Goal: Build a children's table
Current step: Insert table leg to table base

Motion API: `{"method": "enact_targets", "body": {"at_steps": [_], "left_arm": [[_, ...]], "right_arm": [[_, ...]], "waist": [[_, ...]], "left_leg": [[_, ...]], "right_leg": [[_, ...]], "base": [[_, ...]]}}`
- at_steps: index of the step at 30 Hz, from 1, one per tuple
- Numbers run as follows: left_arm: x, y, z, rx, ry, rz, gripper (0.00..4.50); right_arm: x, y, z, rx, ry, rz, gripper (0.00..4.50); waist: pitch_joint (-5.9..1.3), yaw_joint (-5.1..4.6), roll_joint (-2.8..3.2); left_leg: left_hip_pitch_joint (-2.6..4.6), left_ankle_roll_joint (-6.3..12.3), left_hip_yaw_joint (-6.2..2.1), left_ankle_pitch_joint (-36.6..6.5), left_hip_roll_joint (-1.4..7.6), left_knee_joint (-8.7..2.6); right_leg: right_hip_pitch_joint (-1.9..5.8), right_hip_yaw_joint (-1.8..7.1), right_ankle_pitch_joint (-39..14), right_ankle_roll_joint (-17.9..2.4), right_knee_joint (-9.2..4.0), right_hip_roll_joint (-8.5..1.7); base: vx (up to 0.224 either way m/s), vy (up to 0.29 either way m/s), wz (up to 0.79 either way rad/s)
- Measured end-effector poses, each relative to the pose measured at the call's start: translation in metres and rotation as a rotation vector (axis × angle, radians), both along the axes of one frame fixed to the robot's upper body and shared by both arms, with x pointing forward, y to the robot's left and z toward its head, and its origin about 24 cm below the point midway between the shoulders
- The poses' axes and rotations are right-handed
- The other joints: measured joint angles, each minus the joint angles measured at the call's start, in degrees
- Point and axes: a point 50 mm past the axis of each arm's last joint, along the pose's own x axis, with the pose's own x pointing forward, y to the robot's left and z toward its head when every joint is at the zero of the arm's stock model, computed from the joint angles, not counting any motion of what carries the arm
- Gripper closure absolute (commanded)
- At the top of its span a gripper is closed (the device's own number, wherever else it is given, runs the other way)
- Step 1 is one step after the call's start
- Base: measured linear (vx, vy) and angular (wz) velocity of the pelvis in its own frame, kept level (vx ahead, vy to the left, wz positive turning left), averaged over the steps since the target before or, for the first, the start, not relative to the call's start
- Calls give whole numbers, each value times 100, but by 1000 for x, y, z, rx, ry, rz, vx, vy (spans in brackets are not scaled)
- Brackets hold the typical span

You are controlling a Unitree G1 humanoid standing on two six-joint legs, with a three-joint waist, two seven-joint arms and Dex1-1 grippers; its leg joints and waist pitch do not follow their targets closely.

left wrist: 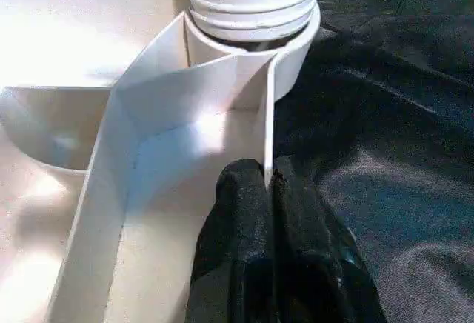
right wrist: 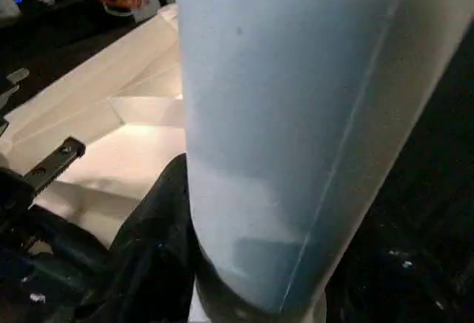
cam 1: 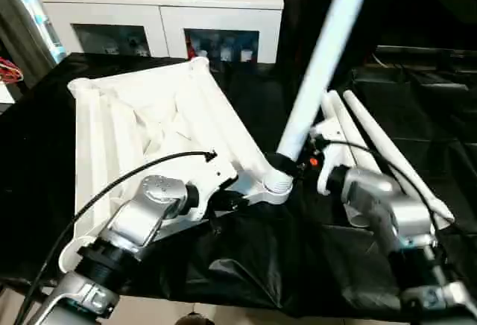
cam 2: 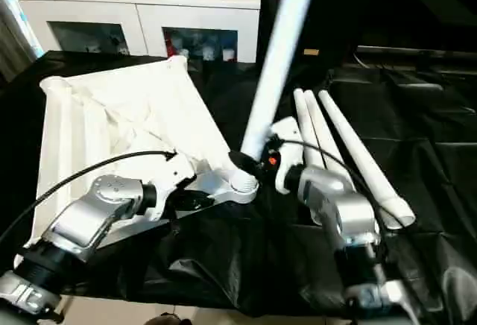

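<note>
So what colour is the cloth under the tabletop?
Black; the cloth shows best in the left eye view.

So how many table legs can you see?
4. One leg stands up in the corner socket of the upside-down tabletop, with the right gripper closed around it. Three more legs lie side by side on the black cloth.

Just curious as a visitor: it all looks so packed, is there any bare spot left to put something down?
Yes: the black cloth near the front edge, between the two arms, is bare. So is the far right corner beyond the spare legs. It is crowded around the corner socket, where both end effectors and the standing leg meet.
</note>
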Motion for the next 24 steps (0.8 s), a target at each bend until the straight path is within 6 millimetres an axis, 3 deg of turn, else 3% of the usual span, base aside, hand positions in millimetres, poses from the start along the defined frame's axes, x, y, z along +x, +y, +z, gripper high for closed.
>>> {"method": "enact_targets", "body": {"at_steps": [11,24], "left_arm": [[4,-3,-2,-4,11,0,450],[6,0,-3,8,-1,-16,450]], "right_arm": [[-10,0,-7,-60,-91,-39,262],[-4,9,-4,-185,-122,55,262]], "waist": [[-25,48,38],[-28,8,36]], "left_leg": [[5,0,2,0,-2,-1],[12,0,0,-1,-1,-1]], "right_leg": [[1,0,-5,9,-1,-5],[-4,-1,-5,11,-1,-6]], "base": [[0,0,0],[0,0,0]]}}
